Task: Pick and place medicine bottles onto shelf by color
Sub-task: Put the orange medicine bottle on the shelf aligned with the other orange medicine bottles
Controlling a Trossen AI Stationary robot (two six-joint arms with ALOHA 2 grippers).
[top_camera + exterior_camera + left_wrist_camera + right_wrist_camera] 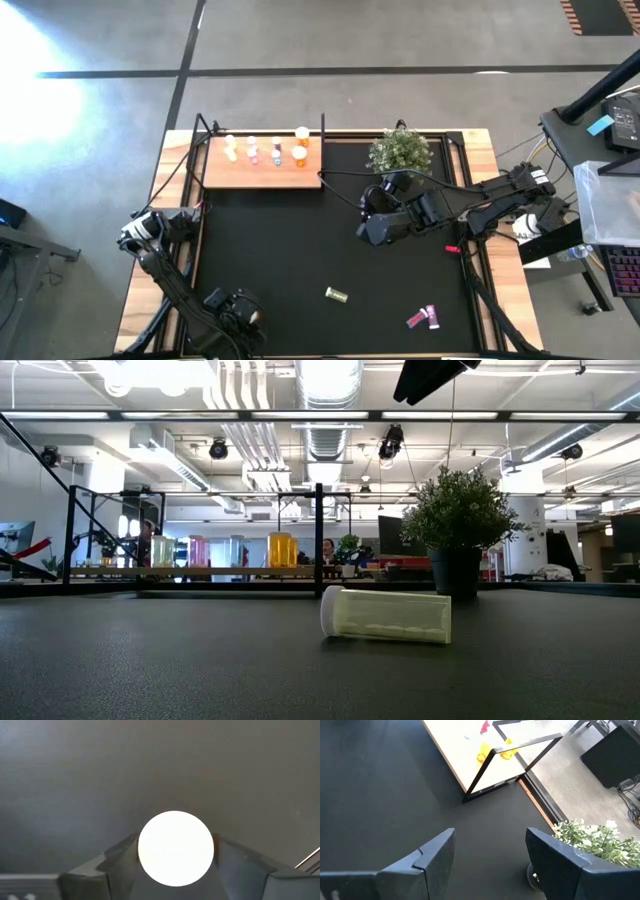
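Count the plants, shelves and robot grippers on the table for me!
Plant: 1
Shelf: 1
Grippers: 2 (left gripper, right gripper)
Total: 4

The left arm starts at the left side of the table in the high view, folds at an elbow in the middle left, and runs down to the lower left of the frame, where the left hand (pixel 238 308) points straight down at the table. In the left wrist view its two dark fingers (pixel 120 857) stand on either side of a round white cap (pixel 175 848), their tips just beside or touching its rim.

The right arm reaches in from the right edge of the high view, stretched leftward across the middle right of the frame. The right hand (pixel 372 215) hangs there with its fingers (pixel 437 852) spread apart, nothing between them.
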